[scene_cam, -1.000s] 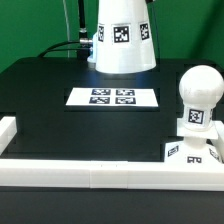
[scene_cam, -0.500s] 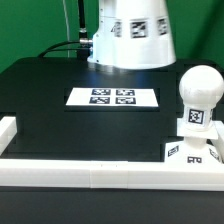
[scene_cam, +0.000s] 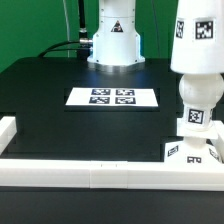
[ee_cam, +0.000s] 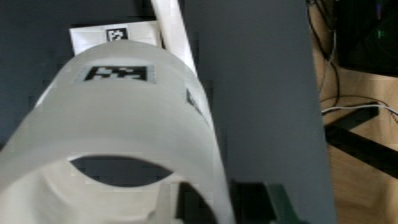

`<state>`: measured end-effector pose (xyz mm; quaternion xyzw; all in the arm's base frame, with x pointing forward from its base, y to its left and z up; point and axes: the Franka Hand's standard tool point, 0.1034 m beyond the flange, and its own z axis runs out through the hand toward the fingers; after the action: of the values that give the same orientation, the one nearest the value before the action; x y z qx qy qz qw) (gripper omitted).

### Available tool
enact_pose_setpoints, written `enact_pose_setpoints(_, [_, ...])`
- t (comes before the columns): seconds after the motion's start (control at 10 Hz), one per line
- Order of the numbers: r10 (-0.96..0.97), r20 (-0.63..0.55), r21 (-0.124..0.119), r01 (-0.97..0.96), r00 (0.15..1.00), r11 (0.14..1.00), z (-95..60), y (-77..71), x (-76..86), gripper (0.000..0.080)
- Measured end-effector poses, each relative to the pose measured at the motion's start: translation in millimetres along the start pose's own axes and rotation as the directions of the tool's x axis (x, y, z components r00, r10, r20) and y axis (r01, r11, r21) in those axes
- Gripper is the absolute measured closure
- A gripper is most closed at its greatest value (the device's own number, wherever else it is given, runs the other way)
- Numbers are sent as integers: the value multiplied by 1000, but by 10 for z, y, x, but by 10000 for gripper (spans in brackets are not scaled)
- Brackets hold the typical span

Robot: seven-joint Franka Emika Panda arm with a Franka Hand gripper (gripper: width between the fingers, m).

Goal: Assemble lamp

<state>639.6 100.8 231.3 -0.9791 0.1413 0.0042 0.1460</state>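
While shade [scene_cam: 199,42] hangs over bulb [scene_cam: 197,97], base [scene_cam: 191,147] w/ rail [scene_cam: 100,172]

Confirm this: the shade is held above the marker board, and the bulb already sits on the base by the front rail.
Wrong in one respect: in the exterior view the shade is over the bulb on the base, not above the marker board.

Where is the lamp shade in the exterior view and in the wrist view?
Exterior view: the shade is at the upper right, held over the bulb and the base.
Wrist view: the shade fills the foreground, its open end toward the camera.
Shared landmark: the marker board lies flat on the black table.
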Motion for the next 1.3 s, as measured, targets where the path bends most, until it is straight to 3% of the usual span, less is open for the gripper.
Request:
enact_pose_setpoints(0.7, [11,68,-41,-8,998,999,547,252,-88,755])
enact_pose_setpoints(1.1, [12,72,-42,-9,997,999,573,274,-87,755])
enact_pose_setpoints(1.2, [12,72,-42,-9,997,999,567,293,-81,690])
enact_pose_setpoints(1.3, [11,75,-42,-7,997,999,548,313,-86,690])
